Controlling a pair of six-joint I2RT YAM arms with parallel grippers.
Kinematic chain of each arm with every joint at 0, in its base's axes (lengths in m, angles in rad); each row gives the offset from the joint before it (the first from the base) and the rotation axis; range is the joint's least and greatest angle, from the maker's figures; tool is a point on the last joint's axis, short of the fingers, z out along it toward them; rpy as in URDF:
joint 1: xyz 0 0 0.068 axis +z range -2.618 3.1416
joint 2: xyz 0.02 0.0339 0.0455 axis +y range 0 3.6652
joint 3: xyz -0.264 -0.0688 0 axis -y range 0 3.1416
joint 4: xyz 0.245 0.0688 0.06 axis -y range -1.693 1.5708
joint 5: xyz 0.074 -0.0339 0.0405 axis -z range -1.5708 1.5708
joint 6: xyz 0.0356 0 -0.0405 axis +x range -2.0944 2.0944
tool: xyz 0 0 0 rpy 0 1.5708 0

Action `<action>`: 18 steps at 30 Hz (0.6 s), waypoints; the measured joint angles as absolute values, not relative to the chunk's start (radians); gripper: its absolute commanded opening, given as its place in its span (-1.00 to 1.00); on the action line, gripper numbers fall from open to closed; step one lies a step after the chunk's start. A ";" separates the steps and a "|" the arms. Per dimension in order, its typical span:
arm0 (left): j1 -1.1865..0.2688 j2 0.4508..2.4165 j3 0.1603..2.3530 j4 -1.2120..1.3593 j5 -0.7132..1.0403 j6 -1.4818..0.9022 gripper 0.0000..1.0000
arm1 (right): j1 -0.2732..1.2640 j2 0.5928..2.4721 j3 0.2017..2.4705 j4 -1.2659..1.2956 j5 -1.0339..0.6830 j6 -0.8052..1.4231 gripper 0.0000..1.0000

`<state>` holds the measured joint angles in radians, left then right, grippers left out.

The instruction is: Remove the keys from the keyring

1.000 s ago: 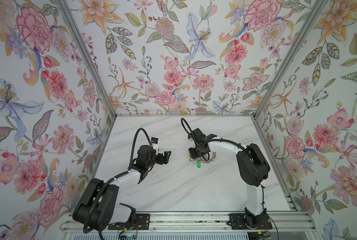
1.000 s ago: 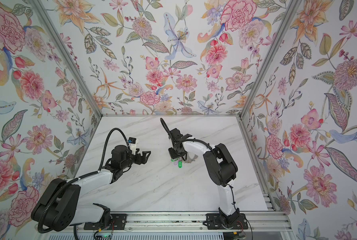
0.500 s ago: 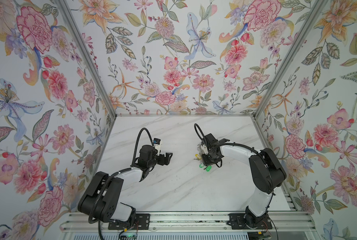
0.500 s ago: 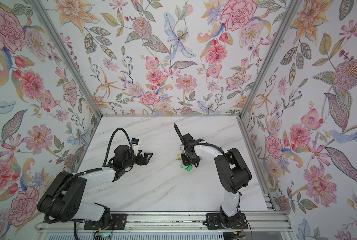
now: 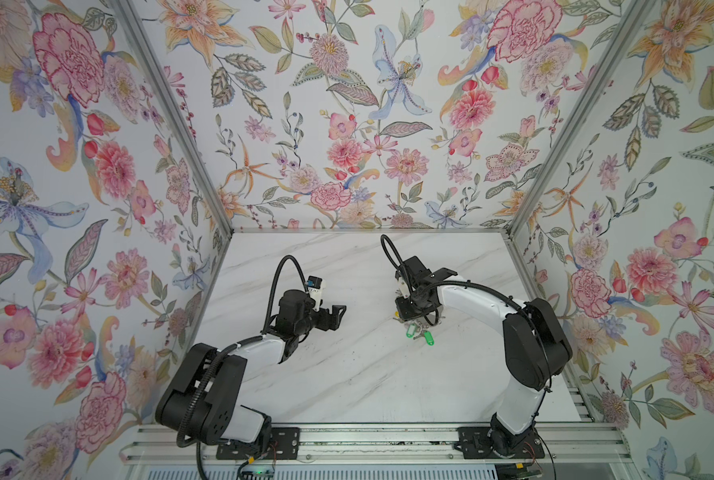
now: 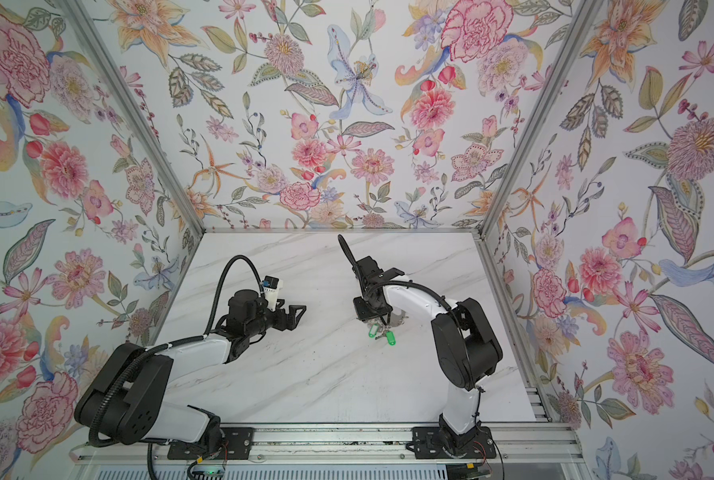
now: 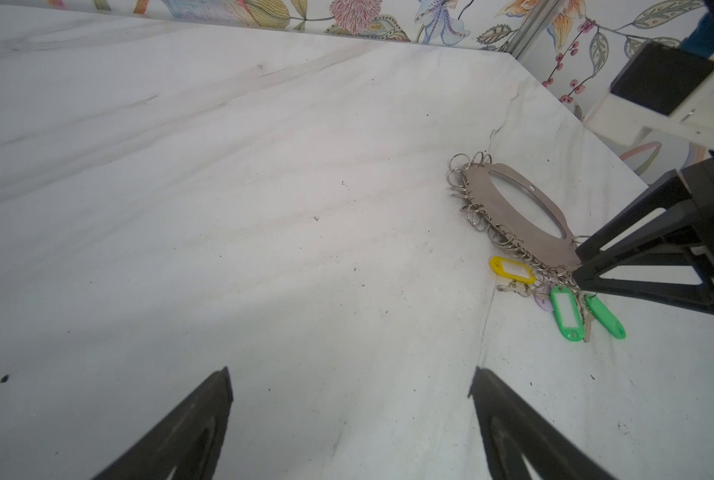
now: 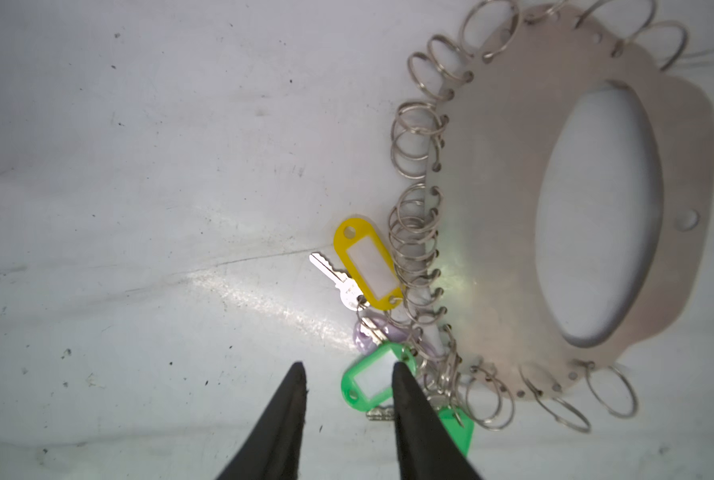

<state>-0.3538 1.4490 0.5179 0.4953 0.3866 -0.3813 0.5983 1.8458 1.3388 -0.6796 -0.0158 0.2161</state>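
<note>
**Take One Tag, Pin the Keyring**

Find the keyring (image 8: 492, 199) flat on the table (image 7: 180, 208), right of centre in both top views, directly beneath the right gripper (image 8: 349, 368). Note the keys (image 8: 334, 276) bunched at one end of its ringed edge: yellow tag (image 8: 367, 266), two green tags (image 8: 365, 382), possibly a pale purple one underneath. Read the right gripper as half-parted and empty, with most of a green tag and part of a key showing between the fingers (image 8: 413, 415) and one finger over the tag's edge in the wrist view. Read the left gripper (image 7: 351, 370) as spread wide, holding nothing, well apart from the keyring.

Treat the step as likely an approach to a grasp. Shift slightly to straddle one green tag only, not the tangle of rings (image 8: 415, 249). Close on the tag's flat faces. Bring the left gripper across to pin the keyring before pulling, to avoid dragging it along. Expect resistance from the wire rings under a straight tug; work the key round instead.
</note>
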 measured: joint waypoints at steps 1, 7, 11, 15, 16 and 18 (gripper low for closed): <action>-0.354 1.449 0.518 0.495 0.387 -0.381 0.86 | 0.601 1.865 1.348 -0.680 -0.008 0.212 -0.27; -0.354 1.428 0.518 0.495 0.386 -0.381 0.86 | 0.608 1.963 1.390 -0.695 0.026 0.181 -0.27; -0.354 1.421 0.518 0.495 0.386 -0.381 0.86 | 0.614 2.000 1.420 -0.696 0.037 0.168 -0.27; -0.354 1.421 0.518 0.495 0.386 -0.381 0.86 | 0.616 2.025 1.449 -0.695 0.045 0.160 -0.27; -0.354 1.421 0.518 0.495 0.386 -0.380 0.87 | 0.616 2.027 1.452 -0.696 0.047 0.159 -0.27; -0.354 1.421 0.518 0.495 0.386 -0.377 0.86 | 0.616 2.030 1.456 -0.695 0.057 0.154 -0.27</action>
